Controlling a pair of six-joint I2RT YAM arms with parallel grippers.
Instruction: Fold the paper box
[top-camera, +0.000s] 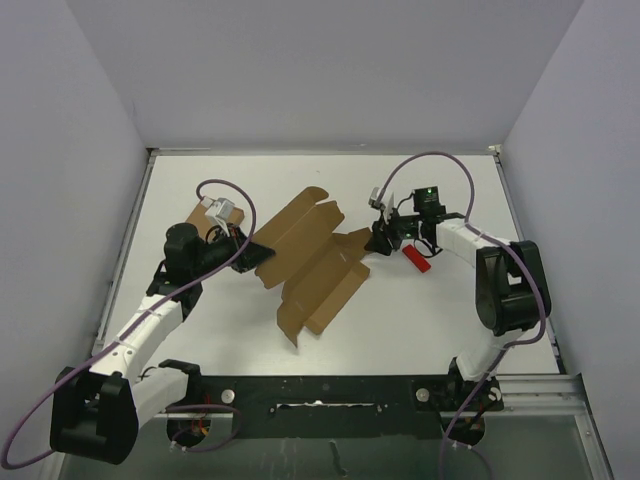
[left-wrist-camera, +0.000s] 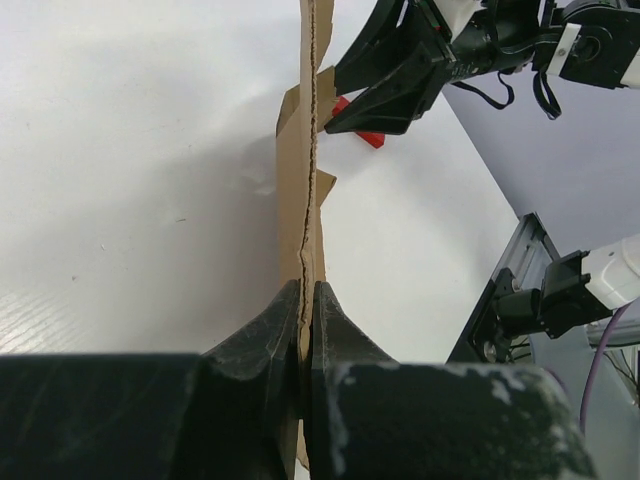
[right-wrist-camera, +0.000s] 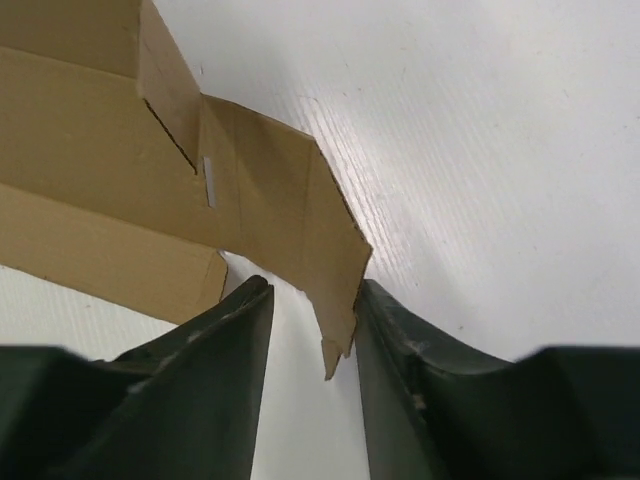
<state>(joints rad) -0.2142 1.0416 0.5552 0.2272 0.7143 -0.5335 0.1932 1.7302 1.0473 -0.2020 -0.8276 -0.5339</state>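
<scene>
**Left end effector** (left-wrist-camera: 307, 290): recorded as closed, its fingers pressed together on an edge of the paper box (top-camera: 310, 265). In the left wrist view the cardboard was seen edge-on, running straight out from between the fingers. At that end it was held up on edge over the bench (top-camera: 420, 320).

**Paper box:** a die-cut brown cardboard sheet, not yet formed. It was spread between the two end effectors, with flaps, notches and a narrow slit visible. Folding was judged to be barely begun.

**Handling (judgement):**
- The sheet was taken to be light and thin.
- It was taken to be fairly stiff across a panel but weak along the score lines, so bending is expected there first.
- The surface looked smooth, so sliding on the bench is likely unless one side is anchored.
- Tearing at the slit or crushing of a flap tip is possible under a hard pinch.
- A hold is best taken on a plain panel edge, close to a score and away from the slit.

**Right end effector** (right-wrist-camera: 313, 288): fingers were apart. The pointed corner of a flap stood in the gap, close against the finger on the right of the wrist view. Contact could not be told, and nothing was gripped.

**Red block** (top-camera: 417, 257): noted just behind the right end effector, on the side away from the sheet and not touching it.
</scene>
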